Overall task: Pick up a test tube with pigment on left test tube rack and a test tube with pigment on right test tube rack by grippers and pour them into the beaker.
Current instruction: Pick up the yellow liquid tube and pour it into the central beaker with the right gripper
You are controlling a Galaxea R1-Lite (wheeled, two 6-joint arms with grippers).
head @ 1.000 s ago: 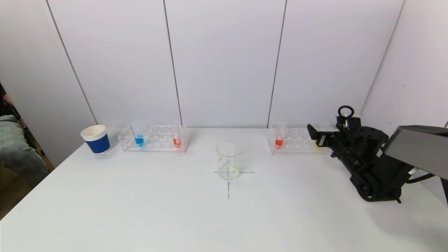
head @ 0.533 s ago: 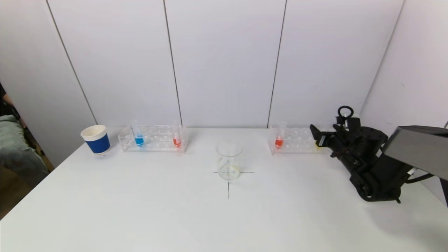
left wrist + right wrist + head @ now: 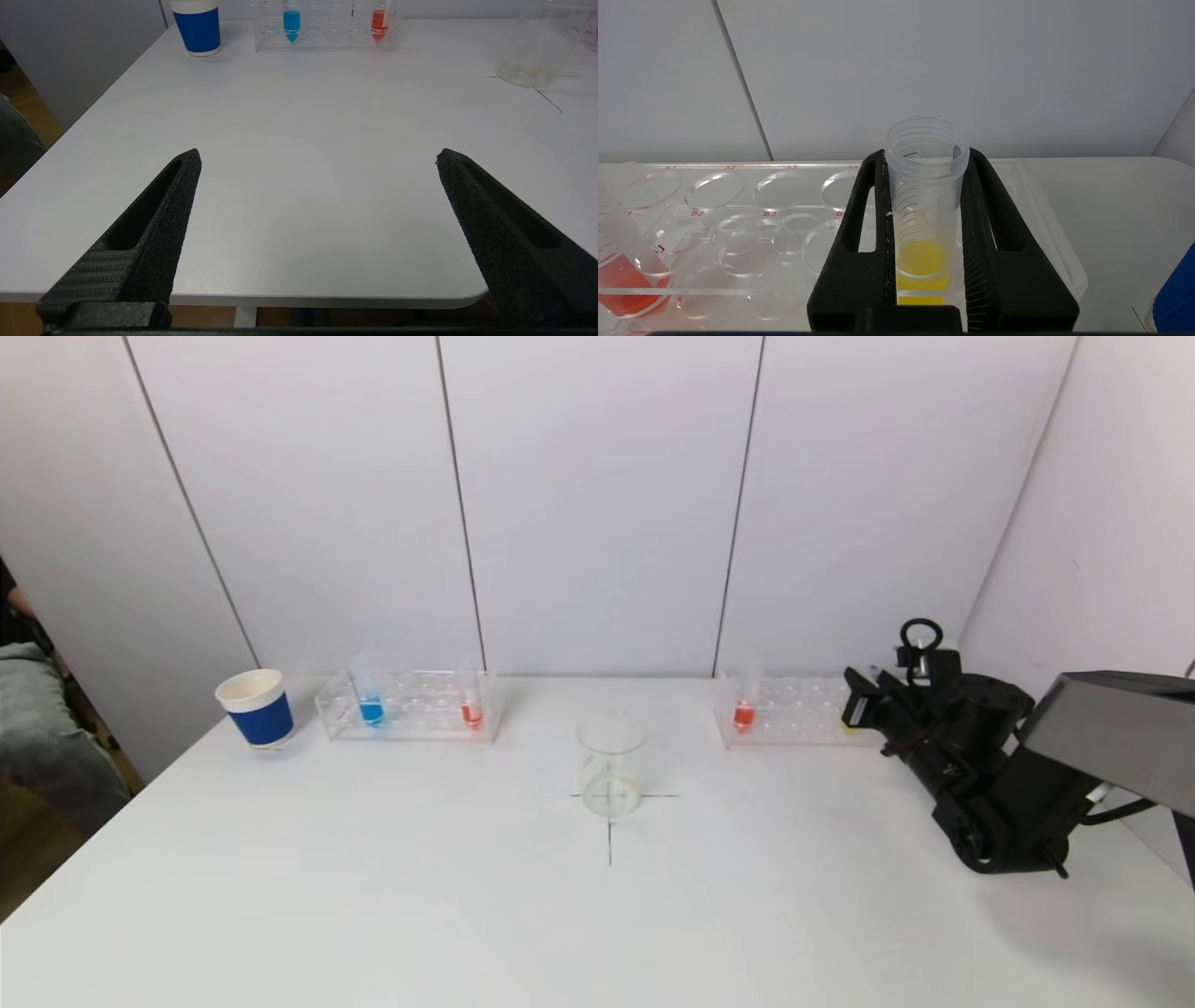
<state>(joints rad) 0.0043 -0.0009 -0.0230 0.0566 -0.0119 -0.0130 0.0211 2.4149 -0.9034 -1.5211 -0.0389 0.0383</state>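
The right rack (image 3: 794,714) holds a red-pigment tube (image 3: 744,709) at its left end and a yellow-pigment tube (image 3: 924,210) at its right end. My right gripper (image 3: 927,154) is shut on the yellow tube, which stands upright in its slot; the gripper also shows in the head view (image 3: 857,705). The left rack (image 3: 411,705) holds a blue tube (image 3: 371,707) and a red tube (image 3: 471,709). The clear beaker (image 3: 611,761) stands on a cross mark at the table's middle. My left gripper (image 3: 317,156) is open and empty above the table's near edge.
A blue and white paper cup (image 3: 255,707) stands left of the left rack. A blue object (image 3: 1176,298) sits beside the right rack's right end. White wall panels rise just behind both racks. The table's right edge lies close to my right arm.
My right gripper's fingers have closed in on the yellow tube. Nothing else has moved.
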